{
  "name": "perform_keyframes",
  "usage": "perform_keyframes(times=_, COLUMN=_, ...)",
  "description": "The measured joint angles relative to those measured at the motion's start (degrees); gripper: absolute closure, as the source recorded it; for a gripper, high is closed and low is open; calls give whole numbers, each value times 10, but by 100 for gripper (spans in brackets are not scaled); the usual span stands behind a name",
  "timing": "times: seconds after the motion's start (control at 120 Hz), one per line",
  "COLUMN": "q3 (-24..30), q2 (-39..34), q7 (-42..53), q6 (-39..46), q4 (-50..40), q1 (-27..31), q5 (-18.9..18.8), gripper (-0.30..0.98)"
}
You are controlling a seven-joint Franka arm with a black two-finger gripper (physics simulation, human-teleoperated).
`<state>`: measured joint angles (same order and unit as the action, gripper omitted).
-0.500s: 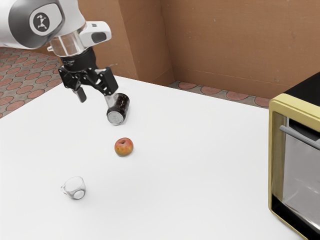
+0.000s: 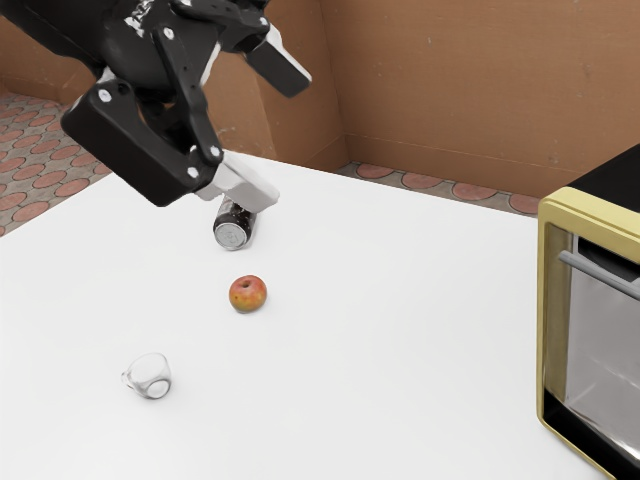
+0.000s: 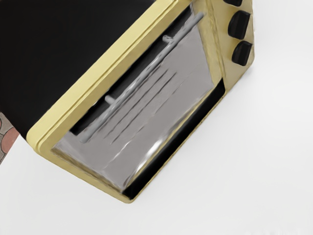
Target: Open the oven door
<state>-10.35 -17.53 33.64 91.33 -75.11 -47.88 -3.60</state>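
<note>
Oven door (image 3: 164, 105) shut, clear glass cup (image 2: 150, 374) on white table (image 2: 400, 350), end effector (image 2: 266, 127) spread apart

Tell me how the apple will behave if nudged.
The apple would probably roll, being round with nothing touching it. The roll may wobble, as it looks slightly squat and dimpled on top. Its smooth skin could make it slippery.

Dark can (image 2: 233, 232) on white table (image 2: 390, 350), reddish apple (image 2: 248, 295), clear cup (image 2: 151, 376), brown wall (image 2: 450, 90)
</note>
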Motion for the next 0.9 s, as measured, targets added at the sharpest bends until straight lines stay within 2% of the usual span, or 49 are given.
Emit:
perform_keyframes(times=0.117, q3=77, q2=9, q7=131, q6=65, q4=-60, q1=0, q5=-16, gripper=0)
perform_keyframes(times=0.183, q3=98, q2=27, q7=194, q6=93, q4=-72, q1=-1, q5=-25, gripper=0)
perform_keyframes(times=0.308, q3=107, q2=71, q7=289, q6=120, q4=-68, q1=0, q5=-35, gripper=0)
perform_keyframes(times=0.5, q3=134, q2=34, q7=400, q6=136, q4=-142, q1=0, q5=-46, gripper=0)
perform_keyframes(times=0.675, q3=142, q2=25, q7=471, q6=164, q4=-189, q1=0, q5=-49, gripper=0)
perform_keyframes(times=0.9, q3=142, q2=53, q7=537, q6=190, q4=-190, q1=1, q5=-50, gripper=0)
